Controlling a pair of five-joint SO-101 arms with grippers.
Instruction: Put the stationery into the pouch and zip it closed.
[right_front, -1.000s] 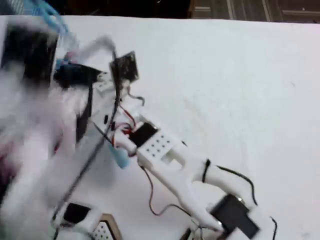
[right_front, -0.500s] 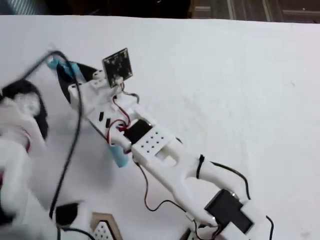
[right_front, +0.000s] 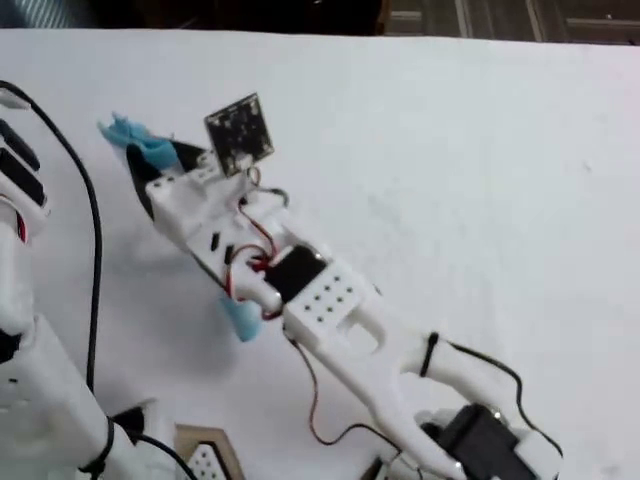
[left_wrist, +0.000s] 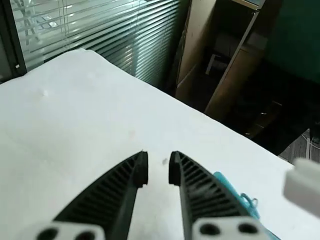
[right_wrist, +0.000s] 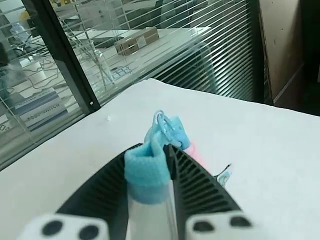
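White table ran out to slatted blinds and a dim room beyond. Over it the right pincer was clamped on a fold of the blue pouch, which filled the gap between its black fingers. Just past the fingertips the fabric ended in a small ring, likely the zip pull. Beyond the tips and a little to one side lay something pink; whether it was loose stationery or part of the pouch could not be told. In the high view a blue piece lay on the table beneath that arm, well behind the pincer, and what it was could not be told either.

The left pincer was narrow, its tips only slightly apart, and it held nothing. More blue fabric showed just beside one of its fingers, not between them.

As for progress, the pouch was gripped at one end, but neither its mouth nor the line of the zip was visible. No pen or eraser lay plainly on the table, so the filling may have been largely done. The zipping looked like the step in hand or the one left. It would probably need one pincer to pin the fabric while the other drew the pull.
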